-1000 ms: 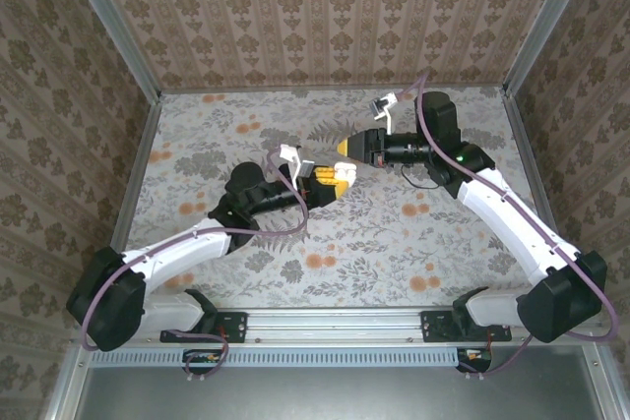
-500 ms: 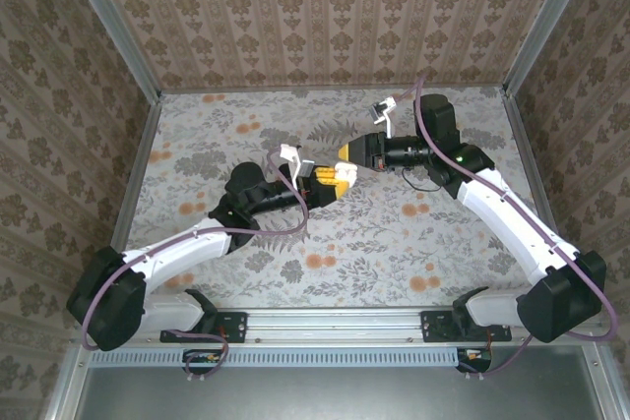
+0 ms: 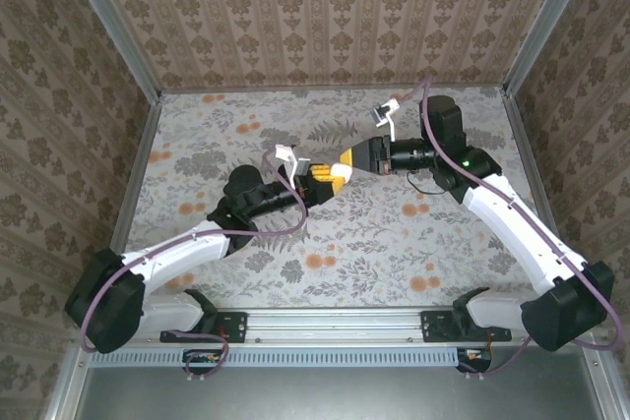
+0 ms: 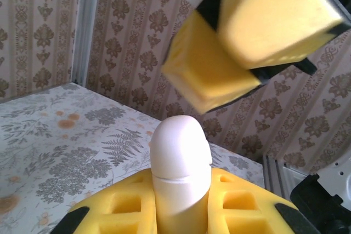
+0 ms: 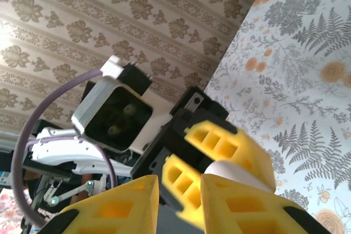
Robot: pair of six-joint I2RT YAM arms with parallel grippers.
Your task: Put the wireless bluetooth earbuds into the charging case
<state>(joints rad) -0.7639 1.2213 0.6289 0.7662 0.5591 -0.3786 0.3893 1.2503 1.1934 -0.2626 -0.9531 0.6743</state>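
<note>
My left gripper (image 4: 181,215) is shut on a white, round-topped charging case (image 4: 181,152), which stands up between its yellow pads with the lid seam closed. In the top view that left gripper (image 3: 330,182) sits mid-table, raised. My right gripper (image 3: 346,156) hovers just over the case's top end, and its yellow fingertips (image 4: 211,80) hang blurred above the case. From the right wrist, the right gripper (image 5: 178,190) shows a narrow gap with nothing visible in it. Beyond it are the case (image 5: 236,169) and the left gripper (image 5: 219,152). The earbuds are out of view.
The floral table (image 3: 236,135) is boxed in by patterned walls with metal corner posts (image 3: 128,56). A loose dark cable (image 3: 425,182) lies on the cloth under the right arm. Both arm bases stand on the front rail (image 3: 335,322).
The right gripper has slid toward the front and closer to the case held by the left gripper, and its fingers have drawn nearer together. The left arm has hardly moved.
</note>
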